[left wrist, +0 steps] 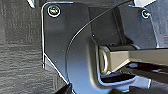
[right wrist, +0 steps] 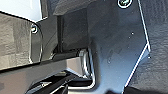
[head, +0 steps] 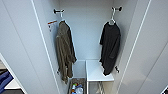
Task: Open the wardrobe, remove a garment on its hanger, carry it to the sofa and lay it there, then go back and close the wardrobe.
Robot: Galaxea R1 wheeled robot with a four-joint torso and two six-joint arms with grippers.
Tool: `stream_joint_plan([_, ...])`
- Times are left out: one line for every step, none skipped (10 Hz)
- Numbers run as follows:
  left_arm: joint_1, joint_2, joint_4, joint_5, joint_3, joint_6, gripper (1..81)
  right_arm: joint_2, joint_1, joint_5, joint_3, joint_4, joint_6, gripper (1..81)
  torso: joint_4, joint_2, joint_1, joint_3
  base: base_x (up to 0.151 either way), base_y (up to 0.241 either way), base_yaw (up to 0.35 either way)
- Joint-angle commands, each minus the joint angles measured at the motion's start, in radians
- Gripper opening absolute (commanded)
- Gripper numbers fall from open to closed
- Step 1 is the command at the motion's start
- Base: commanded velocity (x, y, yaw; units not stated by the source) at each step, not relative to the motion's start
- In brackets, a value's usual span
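Black T-shirt (head: 110,47) hangs lengthwise downward on its white hanger (head: 112,20), right of frame, inside the open wardrobe (head: 86,30); the state of both grippers' fingers cannot be told.

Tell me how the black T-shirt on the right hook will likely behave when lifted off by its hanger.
The black T-shirt hangs in loose folds, so it is probably floppy and light and may swing. It drapes on a thin white hanger, so it could slip off if tilted.

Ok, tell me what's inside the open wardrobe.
Inside the wardrobe: an olive jacket hangs left, a black T-shirt on a white hanger right, above a white shelf. A bin sits below; its contents are unclear.
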Motion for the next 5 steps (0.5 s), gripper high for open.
stream_joint_plan([-0.02, 0.022, -0.002, 0.064, -0.038, 0.004, 81.1, 0.129, -0.022, -0.071, -0.152, -0.034, -0.004, 81.1, 0.0, 0.0, 0.0, 0.0, 0.0, 0.0, 0.0])
stream_joint_plan([-0.02, 0.024, -0.002, 0.066, -0.038, 0.004, 81.1, 0.132, -0.026, -0.071, -0.143, -0.031, -0.003, 81.1, 0.0, 0.0, 0.0, 0.0, 0.0, 0.0, 0.0])
stream_joint_plan([-0.02, 0.022, -0.002, 0.07, -0.038, 0.004, 81.1, 0.135, -0.028, -0.071, -0.14, -0.031, -0.003, 81.1, 0.0, 0.0, 0.0, 0.0, 0.0, 0.0, 0.0])
stream_joint_plan([-0.022, 0.024, -0.002, 0.07, -0.038, 0.004, 81.1, 0.138, -0.029, -0.071, -0.138, -0.031, -0.003, 81.1, 0.0, 0.0, 0.0, 0.0, 0.0, 0.0, 0.0])
stream_joint_plan([-0.02, 0.025, 0.0, 0.07, -0.038, 0.005, 81.1, 0.14, -0.031, -0.071, -0.138, -0.031, -0.003, 81.1, 0.0, 0.0, 0.0, 0.0, 0.0, 0.0, 0.0])
